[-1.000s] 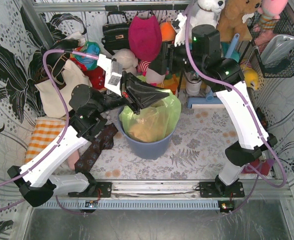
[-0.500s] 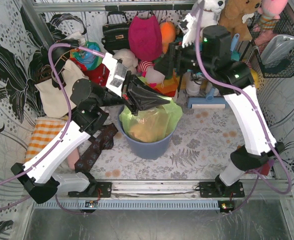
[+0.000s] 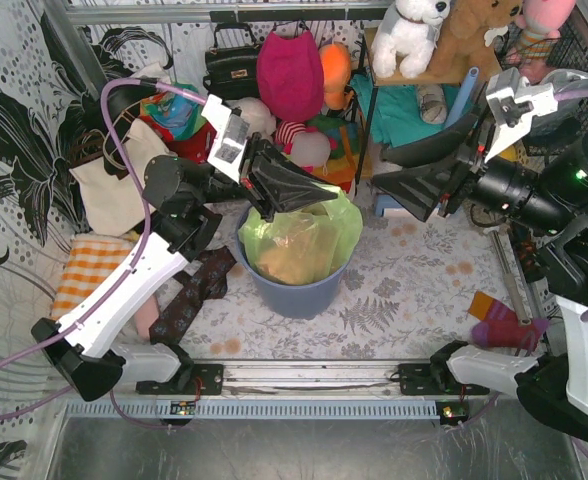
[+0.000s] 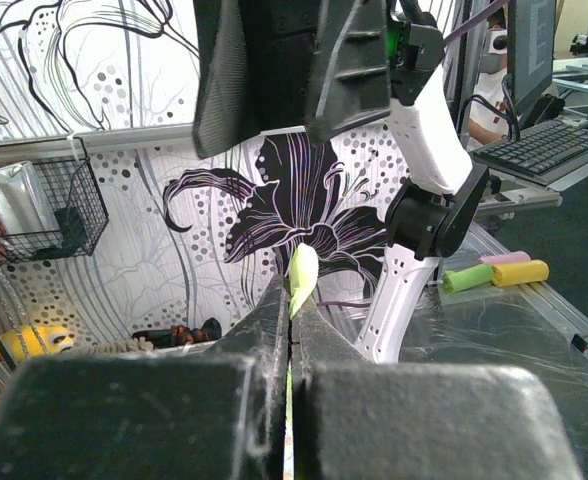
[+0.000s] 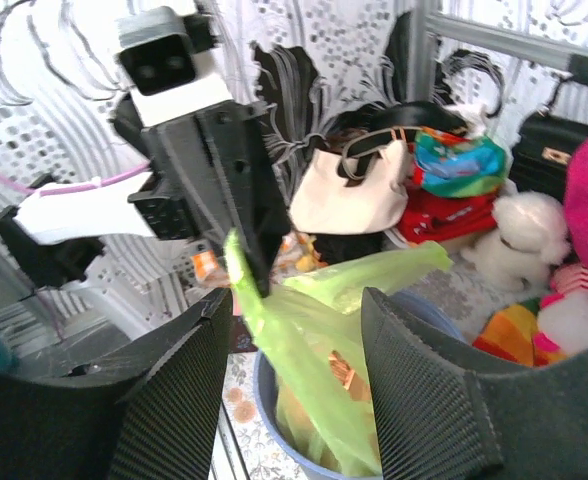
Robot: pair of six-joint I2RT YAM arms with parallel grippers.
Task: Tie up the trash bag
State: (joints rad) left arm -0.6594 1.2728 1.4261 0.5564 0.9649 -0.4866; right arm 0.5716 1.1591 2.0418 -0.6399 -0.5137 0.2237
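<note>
Left pincer (image 3: 324,196) is clenched on the trash bag (image 3: 309,240) rim. The right pincer (image 3: 394,178), released and empty, faces it from well to the right.

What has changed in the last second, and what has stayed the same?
The right gripper swung away from the bag to the right, and it now hangs open and empty. The left gripper stays shut on the bag's rim, and the bag stays in the bin.
</note>
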